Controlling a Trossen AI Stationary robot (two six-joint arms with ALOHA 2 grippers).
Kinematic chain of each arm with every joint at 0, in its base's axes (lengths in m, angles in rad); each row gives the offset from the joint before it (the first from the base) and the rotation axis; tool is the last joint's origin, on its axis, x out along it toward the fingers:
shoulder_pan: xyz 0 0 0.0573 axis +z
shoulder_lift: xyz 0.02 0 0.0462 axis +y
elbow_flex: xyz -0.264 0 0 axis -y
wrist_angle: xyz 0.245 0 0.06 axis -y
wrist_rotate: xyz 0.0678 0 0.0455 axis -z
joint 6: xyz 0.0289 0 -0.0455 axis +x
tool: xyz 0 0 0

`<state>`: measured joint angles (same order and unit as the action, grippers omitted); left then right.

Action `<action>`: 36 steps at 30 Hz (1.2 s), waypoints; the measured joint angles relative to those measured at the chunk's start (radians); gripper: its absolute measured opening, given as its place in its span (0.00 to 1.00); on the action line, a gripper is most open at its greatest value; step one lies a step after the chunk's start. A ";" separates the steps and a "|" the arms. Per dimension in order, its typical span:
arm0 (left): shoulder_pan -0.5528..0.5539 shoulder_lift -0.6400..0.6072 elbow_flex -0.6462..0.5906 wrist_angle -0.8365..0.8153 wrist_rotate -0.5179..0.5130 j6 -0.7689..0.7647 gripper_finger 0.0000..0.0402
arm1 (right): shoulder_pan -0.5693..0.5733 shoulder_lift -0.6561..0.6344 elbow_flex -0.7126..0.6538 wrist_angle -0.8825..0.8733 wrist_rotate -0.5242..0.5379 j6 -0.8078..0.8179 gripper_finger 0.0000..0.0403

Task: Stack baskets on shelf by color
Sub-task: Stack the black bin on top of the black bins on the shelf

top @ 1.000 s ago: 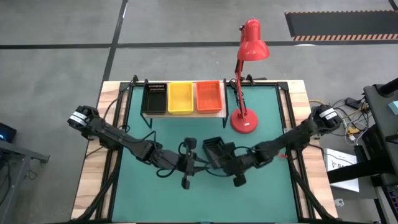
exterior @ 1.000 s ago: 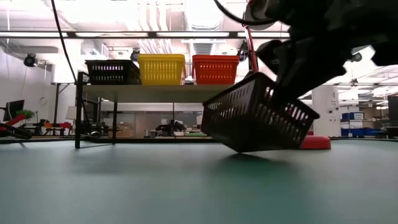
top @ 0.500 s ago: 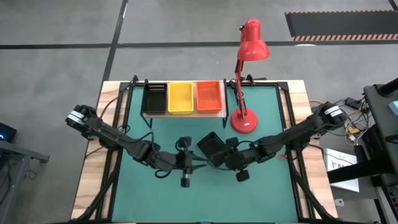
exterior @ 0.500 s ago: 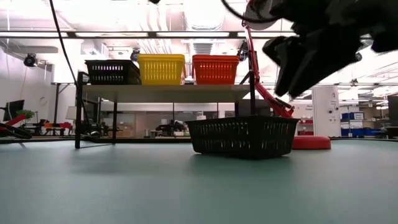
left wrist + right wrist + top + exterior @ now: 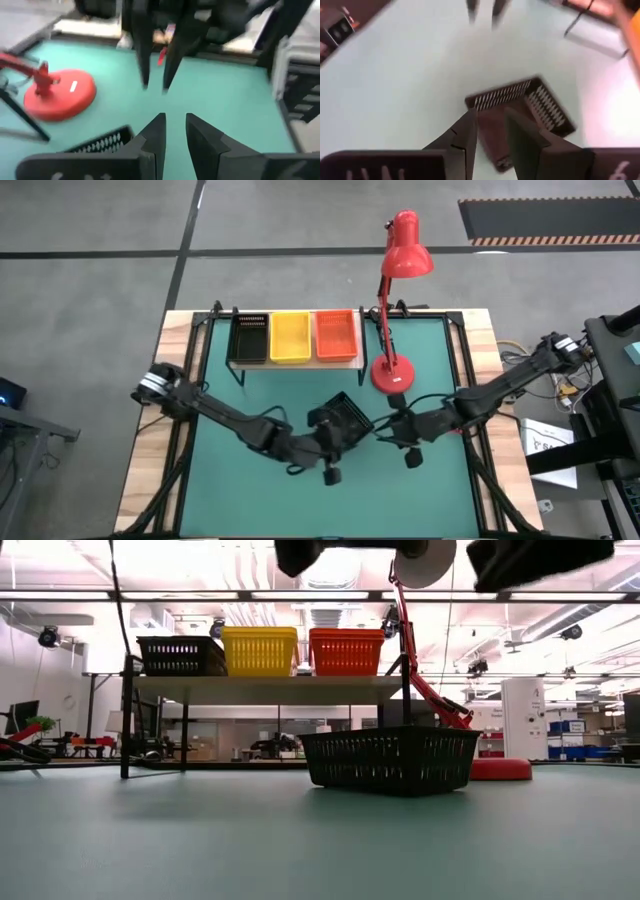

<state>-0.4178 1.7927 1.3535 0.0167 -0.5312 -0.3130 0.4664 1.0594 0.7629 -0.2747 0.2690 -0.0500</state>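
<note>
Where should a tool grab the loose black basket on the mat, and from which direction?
Take the black basket by its top rim, one finger inside a wall and one outside, coming straight down. It sits upright and open-topped on the table, clear of the lamp base, its thin mesh walls exposed. The left tool hovers closest; the right tool stands just beside it.

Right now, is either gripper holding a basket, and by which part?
Neither. The loose black basket sits flat on the table; the left gripper and right gripper are both empty.
</note>
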 joint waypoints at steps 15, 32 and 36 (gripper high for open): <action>0.049 0.408 0.582 -0.743 0.015 -0.388 0.14 | 0.003 -0.153 -0.051 -0.009 0.020 -0.076 0.19; 0.119 0.429 0.551 -0.677 0.154 -0.511 0.19 | 0.003 -0.169 -0.060 -0.050 0.016 -0.055 0.20; 0.122 0.432 0.551 -0.675 0.209 -0.511 0.29 | 0.003 -0.169 -0.060 -0.051 0.016 -0.055 0.19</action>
<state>-0.2962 2.2246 1.9045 -0.6582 -0.3222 -0.8238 0.4690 0.8909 0.7033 -0.3252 0.2848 -0.1055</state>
